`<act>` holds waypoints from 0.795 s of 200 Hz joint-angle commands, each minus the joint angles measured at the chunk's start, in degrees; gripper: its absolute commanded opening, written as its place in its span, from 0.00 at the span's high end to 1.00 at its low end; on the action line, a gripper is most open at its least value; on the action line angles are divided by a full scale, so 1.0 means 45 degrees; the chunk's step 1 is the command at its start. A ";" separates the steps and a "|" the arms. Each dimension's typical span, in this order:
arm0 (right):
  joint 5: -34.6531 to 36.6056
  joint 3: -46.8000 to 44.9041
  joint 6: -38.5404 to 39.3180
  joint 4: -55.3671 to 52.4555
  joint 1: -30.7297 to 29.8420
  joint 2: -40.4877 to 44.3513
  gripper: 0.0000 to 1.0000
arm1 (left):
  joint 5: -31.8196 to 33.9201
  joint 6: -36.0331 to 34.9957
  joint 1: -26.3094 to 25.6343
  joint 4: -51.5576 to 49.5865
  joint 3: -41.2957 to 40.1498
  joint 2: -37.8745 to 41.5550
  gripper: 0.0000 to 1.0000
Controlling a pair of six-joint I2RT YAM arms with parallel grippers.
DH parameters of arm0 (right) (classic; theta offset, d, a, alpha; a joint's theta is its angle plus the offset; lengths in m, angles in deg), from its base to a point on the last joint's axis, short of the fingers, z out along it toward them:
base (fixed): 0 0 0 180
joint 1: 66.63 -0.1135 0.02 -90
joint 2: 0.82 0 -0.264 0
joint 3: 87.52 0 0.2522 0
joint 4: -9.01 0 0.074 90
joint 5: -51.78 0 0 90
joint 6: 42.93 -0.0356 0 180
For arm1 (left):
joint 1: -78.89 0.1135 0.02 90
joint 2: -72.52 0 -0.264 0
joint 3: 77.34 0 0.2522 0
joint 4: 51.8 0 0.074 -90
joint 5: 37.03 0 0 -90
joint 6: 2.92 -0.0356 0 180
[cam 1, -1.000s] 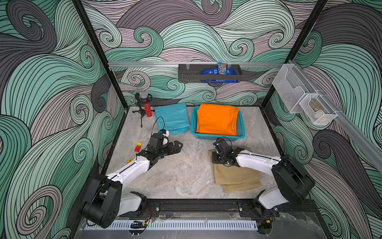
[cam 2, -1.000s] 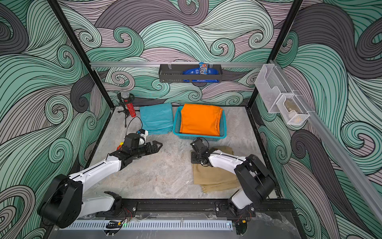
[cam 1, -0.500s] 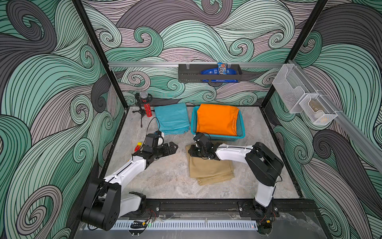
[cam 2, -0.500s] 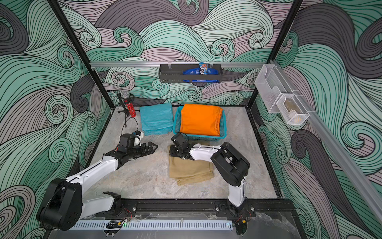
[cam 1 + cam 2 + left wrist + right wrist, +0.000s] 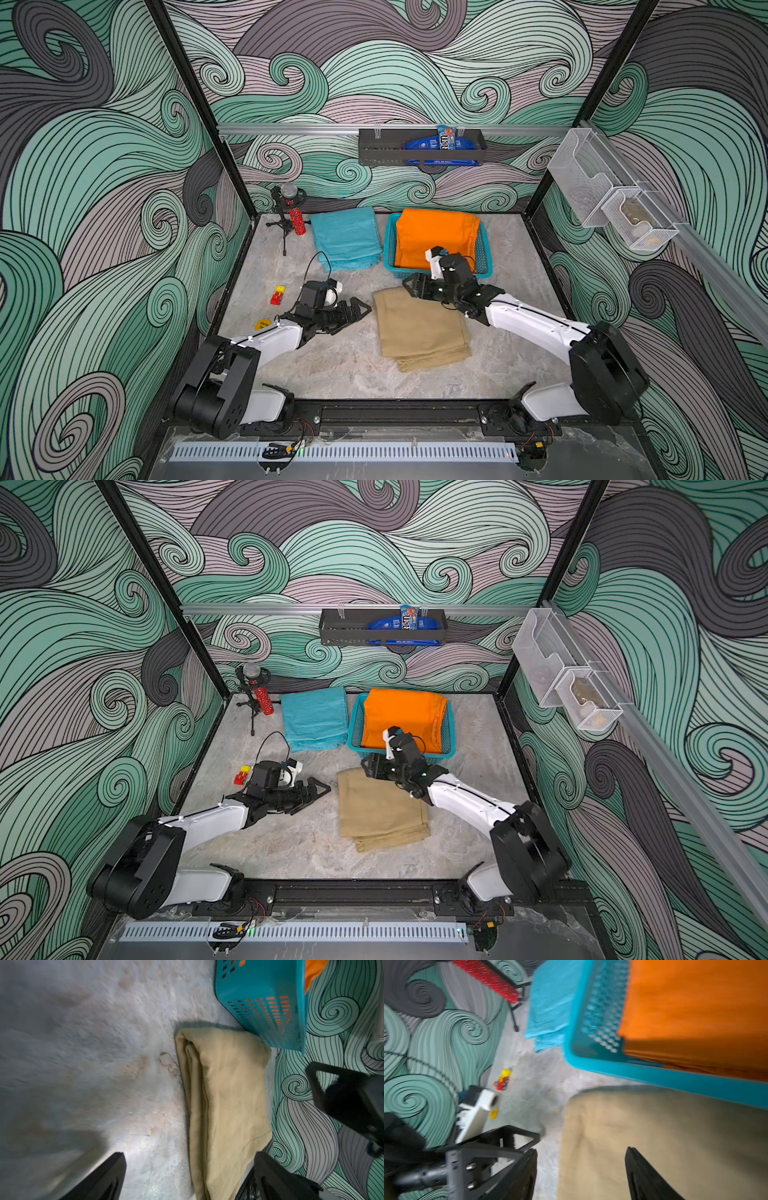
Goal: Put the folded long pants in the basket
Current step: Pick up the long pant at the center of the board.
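Tan pants (image 5: 419,328) lie flat on the worktop (image 5: 332,365) just in front of the basket (image 5: 388,249), shifted leftward from a second ago. Right hand (image 5: 409,286), clenched on them then, is now released above their edge nearest the basket. Left hand (image 5: 359,309) stays spread wide and empty. Orange pants (image 5: 436,237) sit inside the basket. Teal pants (image 5: 347,239) lie just left of the basket.

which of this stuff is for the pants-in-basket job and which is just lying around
For the job:
- orange pants, already in the basket
- tan pants, outside it
- teal pants, outside it

Just lying about:
- red-and-yellow toy
- microphone stand
- yellow disc
- black wall tray
- mesh bins
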 commanded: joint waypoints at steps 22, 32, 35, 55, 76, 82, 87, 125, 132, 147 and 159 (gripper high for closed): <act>-0.0950 -0.2799 0.0647 -0.1423 0.2381 0.2343 0.06 | 0.0351 0.2716 -0.1337 0.3114 -0.0796 -0.0419 0.01; -0.1133 -0.3207 0.0635 -0.1424 0.2925 0.2681 0.00 | 0.0449 0.2997 -0.1531 0.3637 -0.0880 -0.0641 0.01; -0.1198 -0.3287 0.0689 -0.1425 0.3086 0.2708 0.00 | 0.0494 0.3031 -0.1579 0.3739 -0.0881 -0.0727 0.01; -0.1621 -0.3482 0.1211 -0.1401 0.4024 0.2301 0.00 | 0.0693 0.2958 -0.1843 0.3807 -0.0567 -0.1465 0.01; -0.1834 -0.3250 0.1777 -0.1378 0.4582 0.1220 0.00 | 0.0679 0.2955 -0.1919 0.4067 -0.0321 -0.2188 0.01; -0.1871 -0.3181 0.1894 -0.1370 0.4627 0.0915 0.00 | 0.0658 0.2964 -0.1937 0.4184 -0.0271 -0.2426 0.01; -0.1938 -0.3129 0.1982 -0.1376 0.4646 0.0676 0.00 | 0.0619 0.3015 -0.1952 0.4247 -0.0230 -0.2588 0.02; -0.3564 -0.3801 0.1533 -0.0081 0.4452 -0.0262 0.06 | 0.0626 0.3098 -0.2208 0.4047 0.0175 -0.3585 0.01; -0.3723 -0.3813 0.1502 0.0001 0.4216 -0.0476 0.08 | 0.0698 0.3069 -0.2268 0.3908 0.0276 -0.3700 0.02; -0.3610 -0.3656 0.1377 -0.0032 0.3443 -0.0824 0.11 | 0.0779 0.3019 -0.2349 0.3710 0.0396 -0.3886 0.02; -0.3269 -0.3513 0.1206 -0.0154 0.2944 -0.0866 0.13 | 0.0765 0.2991 -0.2442 0.3653 0.0473 -0.4024 0.03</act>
